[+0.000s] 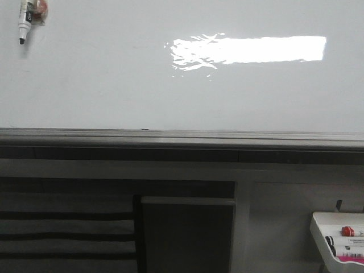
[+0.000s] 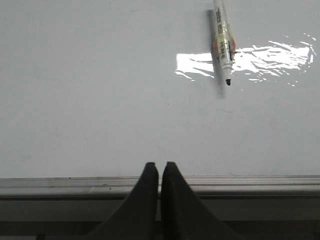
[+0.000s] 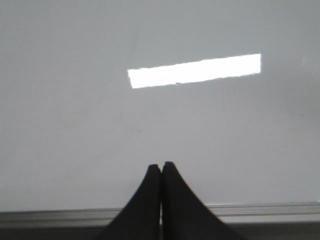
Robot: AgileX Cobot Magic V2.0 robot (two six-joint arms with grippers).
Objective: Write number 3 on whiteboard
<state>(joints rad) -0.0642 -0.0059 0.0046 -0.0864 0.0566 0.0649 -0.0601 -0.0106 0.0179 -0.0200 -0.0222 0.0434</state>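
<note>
My left pincer (image 2: 159, 170) pressed closed, empty; right pincer (image 3: 161, 170) same. Whiteboard (image 1: 114, 85) ahead, blank, no 3 yet. Black marker (image 2: 222, 42) clipped upper left: take it first, squarely by barrel.

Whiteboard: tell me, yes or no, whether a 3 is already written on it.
No. The whiteboard shows only the light reflection and a marker in its corner.

Dark slatted panel (image 1: 65, 227) & grey cabinet (image 1: 187, 233) below, w/ dim light.
</note>
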